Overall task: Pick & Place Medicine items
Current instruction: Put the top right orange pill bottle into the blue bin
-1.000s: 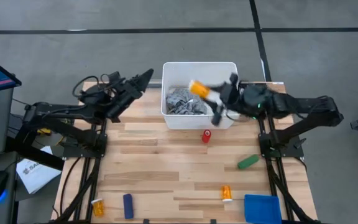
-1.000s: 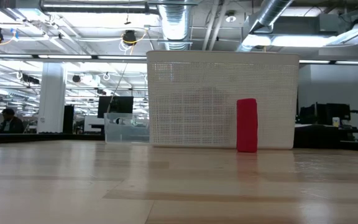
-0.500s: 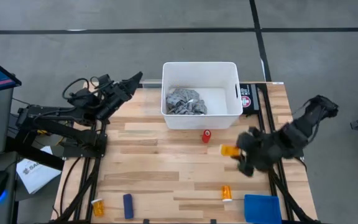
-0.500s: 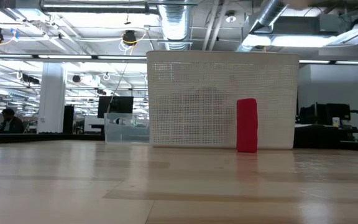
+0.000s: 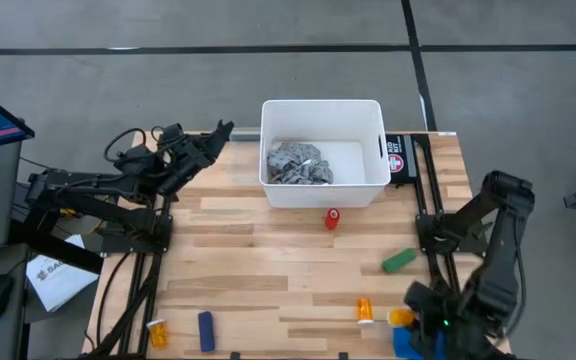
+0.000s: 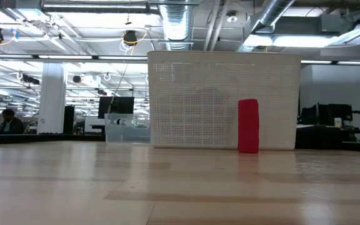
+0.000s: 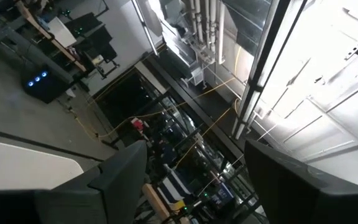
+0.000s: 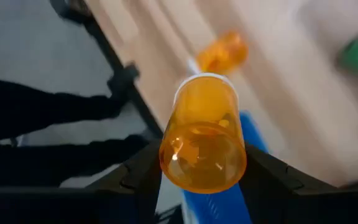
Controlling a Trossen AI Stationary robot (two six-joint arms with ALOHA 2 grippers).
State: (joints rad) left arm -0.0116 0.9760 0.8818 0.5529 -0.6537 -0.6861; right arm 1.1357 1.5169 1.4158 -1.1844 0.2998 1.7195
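Our right gripper hangs over the table's near right corner, its two dark fingers clamped on either side of an orange pill bottle, white cap pointing away from the wrist. Just past the gripper, toward the table's middle, a second orange bottle lies on the wood; a blue pad sits directly beneath the gripper. Farther out from it, toward the bin, a green piece lies on the planks, and beyond that a small red item stands just in front of the white bin, which holds a grey rag. Well across the table from the gripper, at the near left corner, we see a third orange bottle beside a dark blue block. Our left gripper waits at the far left edge, beside the bin, its fingers spread apart and holding nothing, pointing up at the ceiling pipes
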